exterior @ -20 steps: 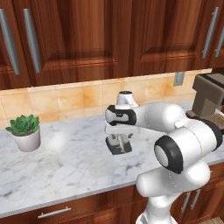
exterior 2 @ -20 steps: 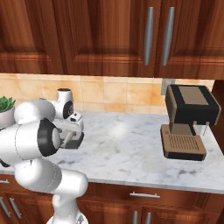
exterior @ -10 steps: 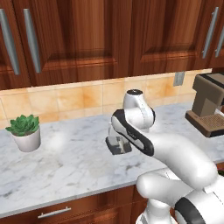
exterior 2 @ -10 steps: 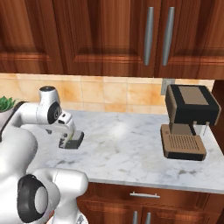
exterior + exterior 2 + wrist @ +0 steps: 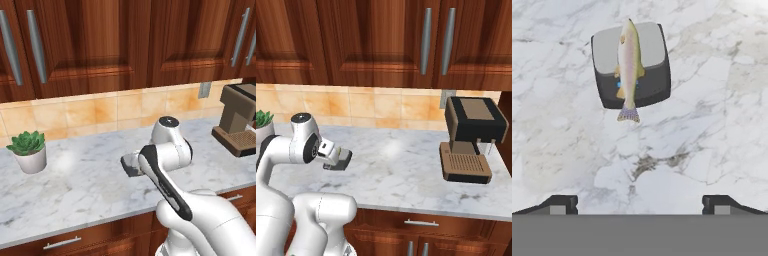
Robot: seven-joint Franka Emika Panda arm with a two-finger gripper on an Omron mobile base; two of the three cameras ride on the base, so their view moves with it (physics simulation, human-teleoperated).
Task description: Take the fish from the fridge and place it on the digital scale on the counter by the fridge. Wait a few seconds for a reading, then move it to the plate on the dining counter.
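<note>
On the marble table (image 5: 712, 125) beneath my hand, the fish (image 5: 629, 67) lies lengthwise across the digital scale (image 5: 654, 75), head toward the far edge of the slab and tail hanging just past the near edge onto the marble. The scale sits flat, its lighter top under the front half of the fish and its dark front strip under the rear half. My fingers (image 5: 640, 204) are spread wide and hold nothing; one dark fingertip (image 5: 562, 204) stands well apart from the other, and both are clear of the fish and the scale. From the left base view a corner of the scale shows just beside my arm. A potted plant (image 5: 29, 149) stands at the left of the table, and a brown-and-black coffee machine (image 5: 472, 137) stands well away at the right.
</note>
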